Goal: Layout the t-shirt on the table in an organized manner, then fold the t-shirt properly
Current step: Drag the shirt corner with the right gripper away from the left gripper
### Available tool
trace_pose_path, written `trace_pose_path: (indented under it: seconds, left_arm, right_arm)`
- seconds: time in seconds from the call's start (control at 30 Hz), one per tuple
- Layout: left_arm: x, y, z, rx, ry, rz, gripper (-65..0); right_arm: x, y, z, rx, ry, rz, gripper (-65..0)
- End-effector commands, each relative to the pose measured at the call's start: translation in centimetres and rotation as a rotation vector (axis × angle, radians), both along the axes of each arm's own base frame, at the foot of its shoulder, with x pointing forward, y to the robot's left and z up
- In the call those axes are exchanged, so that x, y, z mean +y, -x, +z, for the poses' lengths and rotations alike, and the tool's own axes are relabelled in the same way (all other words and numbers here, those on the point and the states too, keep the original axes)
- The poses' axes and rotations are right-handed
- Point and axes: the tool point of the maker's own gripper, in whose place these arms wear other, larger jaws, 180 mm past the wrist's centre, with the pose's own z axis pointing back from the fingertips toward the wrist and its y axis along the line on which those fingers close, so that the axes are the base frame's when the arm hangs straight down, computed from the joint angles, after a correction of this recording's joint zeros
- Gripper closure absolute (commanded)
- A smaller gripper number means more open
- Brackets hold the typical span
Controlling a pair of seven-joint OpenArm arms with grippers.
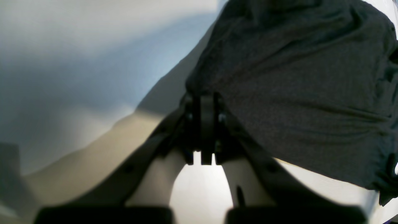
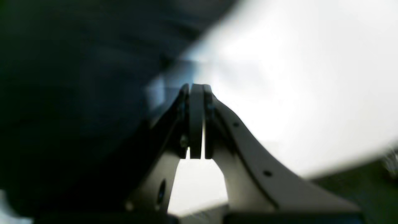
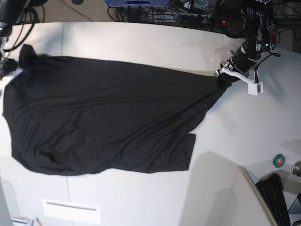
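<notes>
The black t-shirt (image 3: 103,117) lies spread across the off-white table (image 3: 141,42), plain side up, pulled into a point toward the right. My left gripper (image 3: 225,79) is shut on that point; in the left wrist view its jaws (image 1: 206,96) pinch the edge of the grey-black fabric (image 1: 295,77). My right arm (image 3: 4,33) enters at the far left edge, beside the shirt's raised left corner. In the blurred right wrist view the right gripper (image 2: 196,87) is shut at the border of the dark cloth (image 2: 77,109), with the bright table (image 2: 295,93) on its right.
A green tape roll (image 3: 279,161) and a black keyboard (image 3: 277,197) sit at the lower right, past a raised panel edge (image 3: 244,188). Cables and equipment (image 3: 188,7) line the far edge. A white rectangle (image 3: 70,210) marks the near table edge.
</notes>
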Motion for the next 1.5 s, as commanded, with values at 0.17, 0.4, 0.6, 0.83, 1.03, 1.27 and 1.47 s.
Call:
trace_pose_path:
  seconds: [0.17,0.4,0.6,0.83,1.03,1.27,1.47]
  left_arm:
    - [-0.1,-0.6,0.9,-0.039,0.000,-0.007,0.0]
    - [-0.1,-0.9,3.2,-0.095,-0.030,-0.031,0.0]
    - [0.1,-1.1,3.9,-0.109,-0.047,-0.046,0.0]
    - [0.7,-0.9,3.2,-0.080,-0.167,-0.096,0.0]
    - [0.6,-0.7,3.0,-0.070,-0.179,-0.105,0.0]
    - [0.9,-0.7,3.0,-0.070,-0.183,-0.100,0.0]
    - [0.9,-0.9,3.2,-0.074,-0.196,-0.110,0.0]
  right_arm:
    - [-4.5,0.9,3.2,-0.055,0.101,-0.087,0.0]
    - [2.0,4.7,2.6,0.006,-0.075,0.105,0.0]
    - [4.9,7.1,2.4,0.048,-0.059,0.229,-20.3]
    - [6.9,7.1,0.5,0.008,-0.116,0.289,-35.6]
    - [8.9,6.2,-0.4,-0.010,-0.152,0.348,-35.6]
    - [7.8,6.3,-2.1,0.040,-0.180,0.344,-28.4]
    - [4.6,6.5,-0.5,0.034,-0.115,0.290,0.0]
